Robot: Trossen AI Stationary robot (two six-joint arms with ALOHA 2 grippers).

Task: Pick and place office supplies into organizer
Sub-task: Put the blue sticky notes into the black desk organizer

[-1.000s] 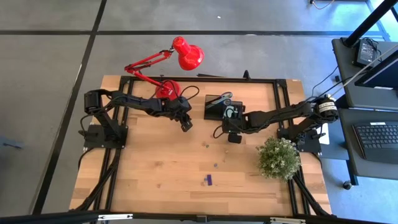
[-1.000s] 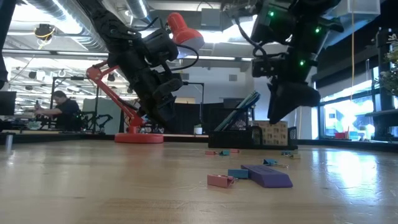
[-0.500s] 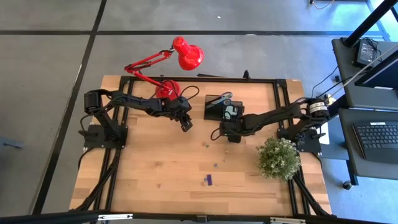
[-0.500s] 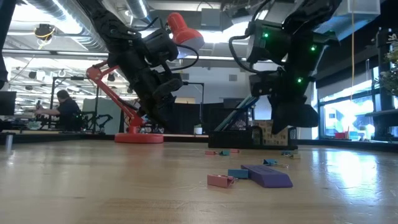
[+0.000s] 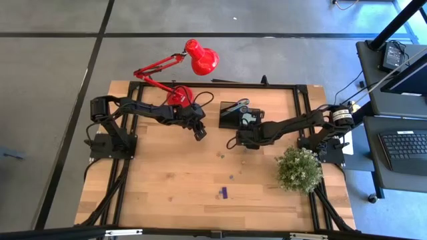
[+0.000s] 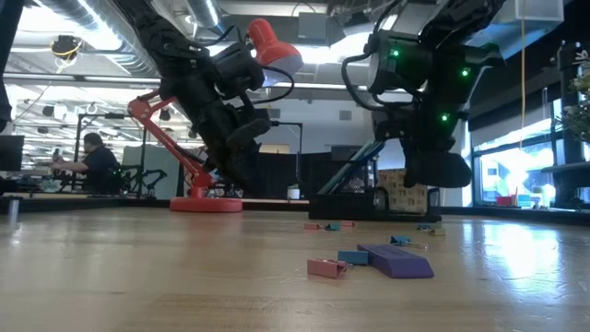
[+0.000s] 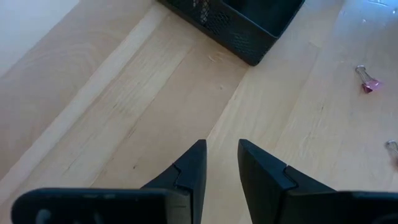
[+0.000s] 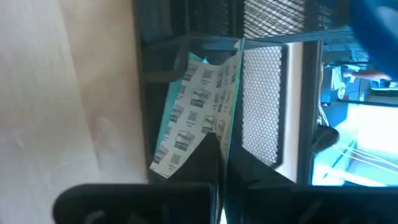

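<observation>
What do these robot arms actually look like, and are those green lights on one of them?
Both arms are dark, slim and jointed, with black cables along them. The left gripper ends in two flat, tapering black fingers. The right gripper looks blocky and black, and small green lights glow on the arm above it.

repeated "Post-it" brand print on the sticky-note pad [image 8: 199, 112] wrapper, no other text legible

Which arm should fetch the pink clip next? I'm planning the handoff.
Probably left. Its gripper hangs empty over bare table, jaws apart, with the clip in its view; the right gripper is shut beside the organizer.
</observation>
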